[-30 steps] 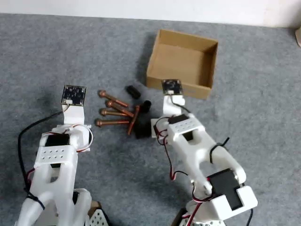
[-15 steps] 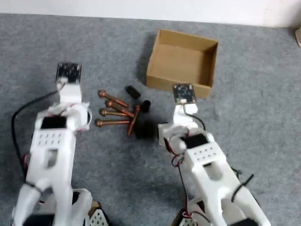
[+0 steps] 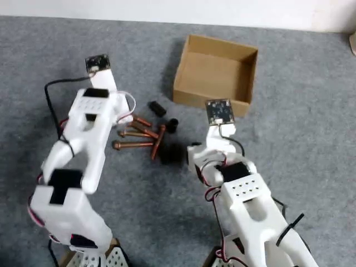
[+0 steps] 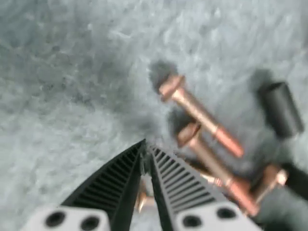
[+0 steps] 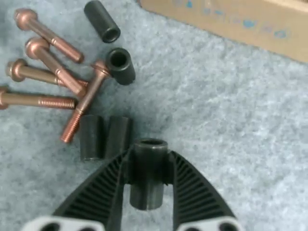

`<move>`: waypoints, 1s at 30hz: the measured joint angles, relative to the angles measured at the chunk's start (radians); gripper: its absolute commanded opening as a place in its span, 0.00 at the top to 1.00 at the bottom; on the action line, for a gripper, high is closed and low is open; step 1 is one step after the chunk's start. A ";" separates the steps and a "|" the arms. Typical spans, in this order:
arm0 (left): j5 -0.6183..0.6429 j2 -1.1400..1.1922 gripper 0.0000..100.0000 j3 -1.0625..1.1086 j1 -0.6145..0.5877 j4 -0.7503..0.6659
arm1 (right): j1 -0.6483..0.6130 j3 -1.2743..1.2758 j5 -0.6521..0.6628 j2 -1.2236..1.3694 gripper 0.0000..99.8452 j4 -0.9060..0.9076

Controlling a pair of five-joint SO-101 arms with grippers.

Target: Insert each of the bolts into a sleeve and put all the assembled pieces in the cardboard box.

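Several copper bolts lie in a loose cluster on the grey carpet, with black sleeves around them. My left arm hangs over the bolt heads. Its gripper is shut and empty, with its tips just short of two bolts. My right gripper is shut on a black sleeve, held upright with its bore facing up. Two more sleeves lie side by side just ahead of it. The cardboard box stands open behind the cluster.
The box wall runs close beyond the right gripper. One sleeve stands on end among the bolts and another lies farther back. Bare carpet stretches left of the bolts and right of the right arm.
My left arm has swung forward and right, from beside the bolts to over their heads. The right arm rose a little above the sleeves.
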 measured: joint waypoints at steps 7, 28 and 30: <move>0.026 0.203 0.81 -0.259 0.012 0.006 | -0.002 0.017 0.000 0.046 1.00 -0.026; 0.138 0.269 0.81 -0.325 0.028 0.068 | 0.000 0.015 0.057 0.160 1.00 -0.068; 0.138 0.295 0.81 -0.328 0.028 0.068 | 0.000 0.015 0.057 0.160 1.00 -0.068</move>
